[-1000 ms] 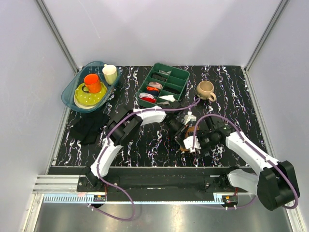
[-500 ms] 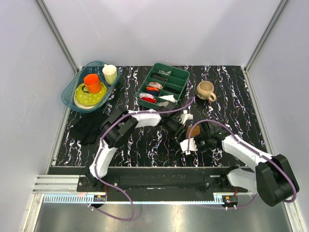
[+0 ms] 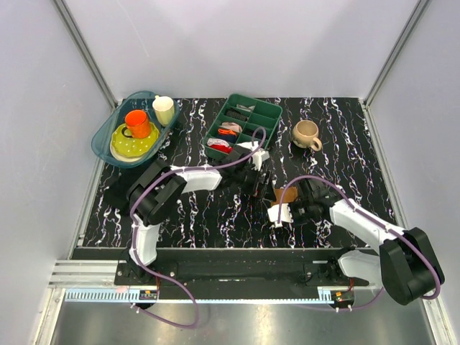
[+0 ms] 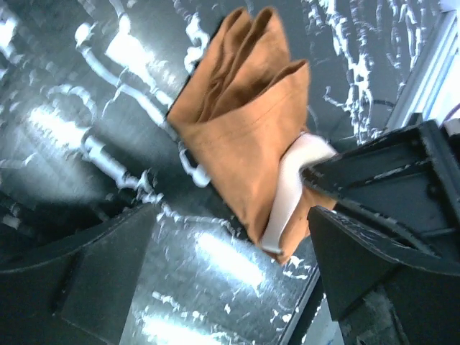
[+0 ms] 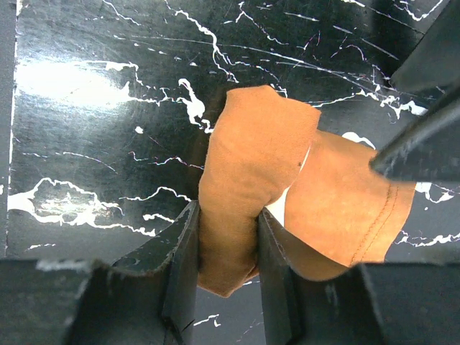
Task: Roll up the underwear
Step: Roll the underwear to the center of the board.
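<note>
1. Along the near edge, an aluminium rail (image 3: 86,273) is carrying both arm bases, with a grey metal sheet (image 3: 237,320) lying in front of it.
2. Just beyond, on the glossy black, white-veined table (image 3: 215,215), the right gripper (image 5: 226,244) is pinching a fold of the underwear (image 5: 259,151) tightly between its fingers (image 5: 183,251). The rust-brown garment is lying bunched right of centre on the near half of the surface.
3. In the left wrist view, the cream waistband (image 4: 287,194) is showing at the end where the right gripper is holding the cloth. The left gripper (image 4: 230,273) is hanging just left of and beyond the garment, jaws spread wide and gripping nothing.
4. At the left side, a black cloth (image 3: 126,194) is lying flat, partly hidden under the left arm.
5. Further back, a green tray (image 3: 257,100) is holding small red, white and black rolls in its compartments, and a tan mug (image 3: 307,134) is standing well to its right.
6. In the far left corner, a teal bin (image 3: 99,136) is holding a yellow plate (image 3: 133,146), an orange mug (image 3: 136,122) and a cream cup (image 3: 164,109).
7. Plain white walls (image 3: 237,43) framed by aluminium posts (image 3: 83,50) are enclosing the table on three sides.
</note>
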